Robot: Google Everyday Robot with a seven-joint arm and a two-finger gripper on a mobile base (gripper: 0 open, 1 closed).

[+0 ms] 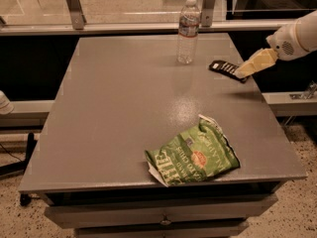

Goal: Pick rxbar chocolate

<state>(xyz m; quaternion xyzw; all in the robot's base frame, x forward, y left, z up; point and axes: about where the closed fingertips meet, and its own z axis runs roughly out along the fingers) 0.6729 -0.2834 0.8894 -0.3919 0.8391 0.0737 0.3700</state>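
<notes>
Far right, tool (246, 69) at rxbar chocolate (222, 67).

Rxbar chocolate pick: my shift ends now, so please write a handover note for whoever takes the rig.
Hand: at the far right edge of the table, its tip at the right end of the rxbar chocolate; contact unclear.
Rxbar chocolate: lying flat on the table, right of the water bottle.
Under way: approach.
Left: grasp it and lift it.

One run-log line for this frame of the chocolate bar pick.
step: pre-grasp | gripper: at right end of chocolate bar | bar: flat on table, back right, not lifted
</notes>
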